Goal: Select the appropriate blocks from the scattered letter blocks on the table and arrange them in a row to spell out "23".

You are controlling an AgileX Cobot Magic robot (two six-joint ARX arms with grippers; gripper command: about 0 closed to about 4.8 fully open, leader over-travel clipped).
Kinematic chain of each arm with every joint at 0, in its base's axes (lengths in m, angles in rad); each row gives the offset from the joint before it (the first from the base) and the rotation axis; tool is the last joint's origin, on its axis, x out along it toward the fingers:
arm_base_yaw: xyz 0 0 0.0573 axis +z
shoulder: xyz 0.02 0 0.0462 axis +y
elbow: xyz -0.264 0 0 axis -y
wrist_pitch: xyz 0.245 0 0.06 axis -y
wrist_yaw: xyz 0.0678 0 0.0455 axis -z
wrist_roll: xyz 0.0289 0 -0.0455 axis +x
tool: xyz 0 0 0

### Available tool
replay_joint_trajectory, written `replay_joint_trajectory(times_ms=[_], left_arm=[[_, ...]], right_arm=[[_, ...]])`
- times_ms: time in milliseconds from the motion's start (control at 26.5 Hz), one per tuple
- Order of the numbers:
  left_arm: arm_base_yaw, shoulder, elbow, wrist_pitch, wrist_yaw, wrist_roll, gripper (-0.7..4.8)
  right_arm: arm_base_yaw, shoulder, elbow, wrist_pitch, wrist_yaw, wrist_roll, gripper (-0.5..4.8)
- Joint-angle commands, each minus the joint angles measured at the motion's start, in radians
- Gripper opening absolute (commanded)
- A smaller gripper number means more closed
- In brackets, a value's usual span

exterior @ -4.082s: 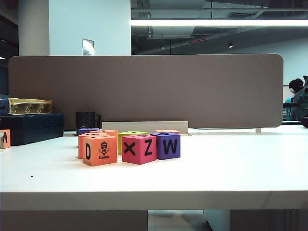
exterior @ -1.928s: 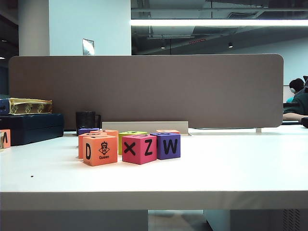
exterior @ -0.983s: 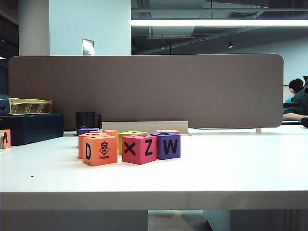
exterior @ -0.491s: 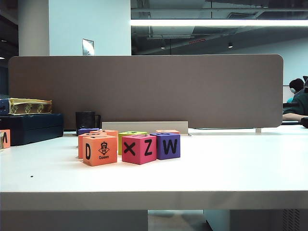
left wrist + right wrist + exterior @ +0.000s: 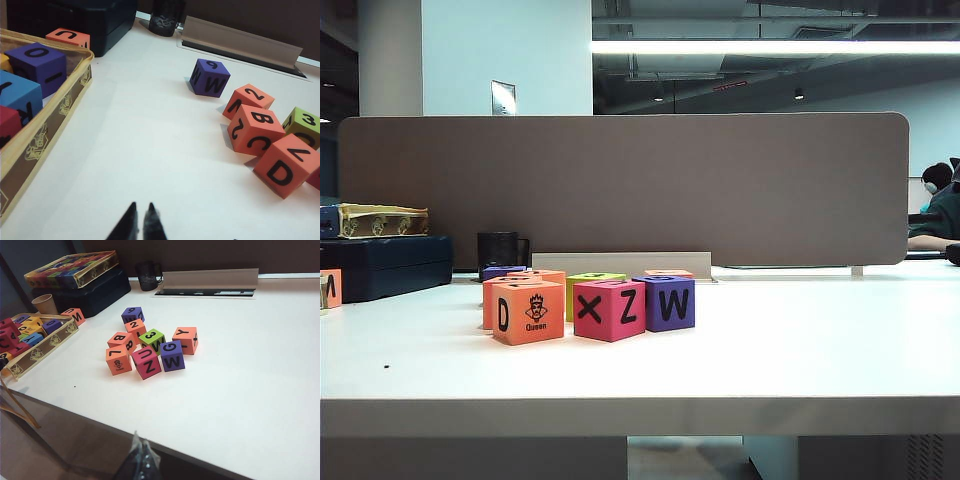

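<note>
The scattered letter blocks lie in a cluster on the white table (image 5: pixel 800 350). An orange block with "2" on top (image 5: pixel 248 98) (image 5: pixel 135 326) sits beside a lime green block with "3" on top (image 5: pixel 305 123) (image 5: pixel 151 336); in the exterior view the green one (image 5: pixel 592 282) peeks out behind the front row. My left gripper (image 5: pixel 141 206) is shut and empty, low over bare table well short of the cluster. At the table's front edge, far from the blocks, my right gripper (image 5: pixel 140 437) hangs shut with nothing in it. Neither gripper shows in the exterior view.
Front row: orange "D"/Queen block (image 5: pixel 528 312), pink "X"/"Z" block (image 5: pixel 609 309), purple "W" block (image 5: pixel 666 302). An orange "B" block (image 5: pixel 256 129) and orange "Y" block (image 5: pixel 185 339) lie nearby. A yellow-rimmed tray of blocks (image 5: pixel 55 112), dark case (image 5: pixel 390 264), black cup (image 5: pixel 500 250) and metal rail (image 5: pixel 240 42) stand around.
</note>
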Motion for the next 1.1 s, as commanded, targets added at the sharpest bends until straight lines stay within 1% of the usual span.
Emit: replay_joint_trajectory(times_ms=[38,76,151,227,265,302,378,454,605,643,718,907,983,1096], left_arm=[[-0.001,0.0,0.002,-0.007,0.007,-0.003,0.2],[-0.001,0.0,0.002,-0.006,0.01,-0.003,0.2],[-0.001,0.0,0.003,-0.006,0.046,-0.01,0.16],[-0.001,0.0,0.005,-0.005,0.098,-0.058,-0.06],[-0.002,0.0,0.005,0.0,0.133,-0.086,-0.06],[-0.002,0.0,0.006,0.001,0.177,-0.116,-0.06],[-0.002,0.0,0.008,0.0,0.23,-0.136,-0.06],[-0.002,0.0,0.015,0.0,0.285,-0.138,-0.06],[-0.002,0.0,0.038,-0.005,0.298,-0.147,-0.06],[-0.002,0.0,0.063,-0.005,0.297,-0.164,-0.06],[-0.002,0.0,0.093,-0.007,0.296,-0.163,-0.06],[-0.002,0.02,0.247,-0.031,0.295,-0.163,-0.06],[-0.002,0.081,0.318,-0.085,0.296,-0.155,-0.06],[-0.002,0.178,0.377,-0.11,0.324,-0.143,-0.06]], right_arm=[[0.001,0.003,0.004,0.01,-0.002,0.0,-0.01],[0.001,0.003,0.005,0.009,-0.002,0.0,-0.01],[0.001,0.003,0.004,0.007,-0.002,0.0,-0.01],[0.001,0.003,0.004,0.002,-0.002,0.0,-0.01],[0.001,0.003,0.004,0.0,-0.003,0.0,-0.01],[0.001,0.003,0.004,0.0,-0.029,0.0,-0.01],[0.001,0.003,0.004,0.0,-0.059,0.0,-0.01],[0.001,0.003,0.004,-0.001,-0.066,0.0,-0.01],[0.001,0.003,0.003,-0.003,-0.065,0.0,-0.01],[0.001,0.003,0.003,-0.003,-0.065,0.0,-0.01],[0.001,0.003,0.003,-0.003,-0.065,0.0,-0.01],[0.001,0.003,0.003,-0.003,-0.065,0.0,-0.01],[0.001,0.003,0.003,-0.003,-0.065,0.0,-0.01],[0.001,0.003,0.003,-0.004,-0.065,0.0,-0.01]])
